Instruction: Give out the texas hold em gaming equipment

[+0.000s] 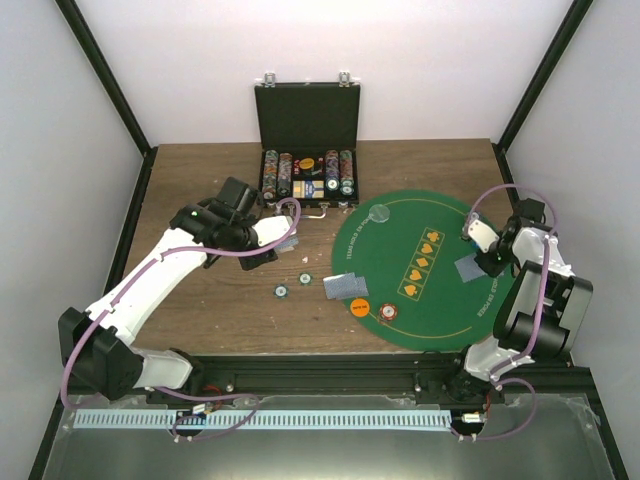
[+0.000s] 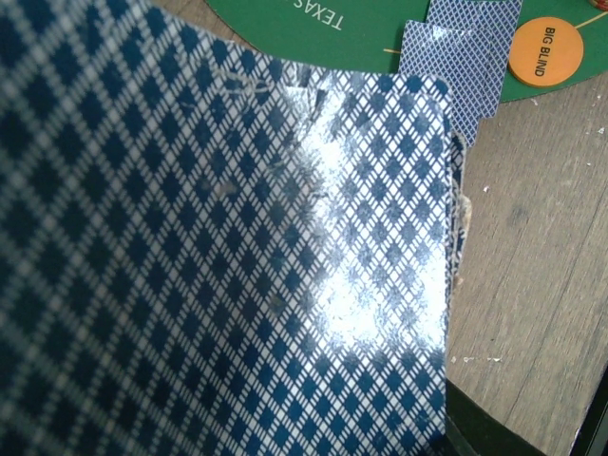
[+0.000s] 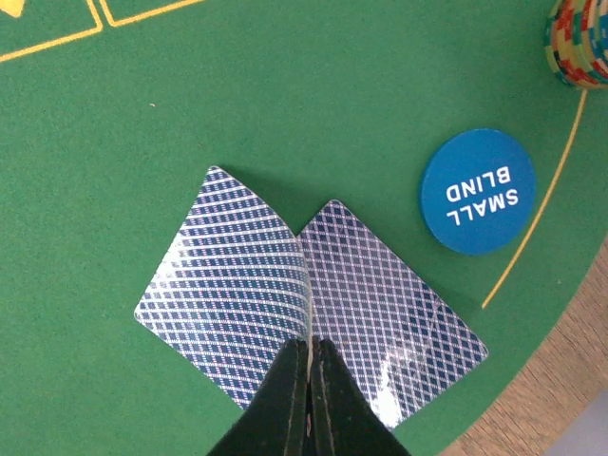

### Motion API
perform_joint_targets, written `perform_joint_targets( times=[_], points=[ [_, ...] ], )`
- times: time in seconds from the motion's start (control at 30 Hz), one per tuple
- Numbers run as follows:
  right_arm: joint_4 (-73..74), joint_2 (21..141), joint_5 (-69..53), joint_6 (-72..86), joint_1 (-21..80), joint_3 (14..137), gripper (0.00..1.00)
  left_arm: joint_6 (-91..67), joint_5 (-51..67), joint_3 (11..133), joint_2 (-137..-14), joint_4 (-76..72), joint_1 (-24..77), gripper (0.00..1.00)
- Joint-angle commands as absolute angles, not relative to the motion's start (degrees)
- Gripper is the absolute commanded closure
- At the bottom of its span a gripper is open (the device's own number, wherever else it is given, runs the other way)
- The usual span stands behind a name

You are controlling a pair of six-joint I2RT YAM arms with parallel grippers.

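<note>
Your right hand [image 3: 307,375], fingers together, sits over the seam of two face-down cards [image 3: 380,304]. They lie side by side, corners toward it, near the mat's [image 1: 440,300] right edge. Your left hand [image 1: 272,250] clamps a deck [image 2: 237,285]; its long axis is unclear. Bare counter [image 1: 200,180] lies left. Far back, the open case [image 1: 308,120] holds chip rows [image 1: 305,175].

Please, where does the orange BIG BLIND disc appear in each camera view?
Top external: orange disc at the green mat's near-left edge, beside two face-down cards.
Left wrist: upper right corner, at the mat's edge.
Right wrist: not in it.
Shared landmark: the green mat, in all three views.
</note>
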State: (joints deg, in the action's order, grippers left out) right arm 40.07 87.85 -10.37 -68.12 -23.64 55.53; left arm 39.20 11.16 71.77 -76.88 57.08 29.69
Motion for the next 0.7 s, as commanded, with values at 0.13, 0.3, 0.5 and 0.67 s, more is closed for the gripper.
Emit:
perform_joint_targets(
  times=[0.13, 0.3, 0.5, 0.67],
  points=[
    [40.72, 85.59, -9.52, -67.60, -25.20, 57.35, 0.99, 39.45, 11.05, 72.18, -77.09, 56.10, 30.03, 0.57],
    [39.39, 85.78, -6.79, -66.85, -25.48, 56.75, 0.99, 39.46, 10.99, 72.02, -76.84, 56.16, 30.01, 0.57],
    [37.99, 86.11, -4.71, -66.43, -25.89, 56.42, 0.99, 39.55, 10.75, 72.10, -76.90, 56.08, 30.06, 0.57],
    [37.35, 87.10, -4.40, -65.56, -25.93, 57.04, 0.99, 39.46, 10.64, 72.32, -77.06, 56.25, 30.05, 0.57]
  ],
)
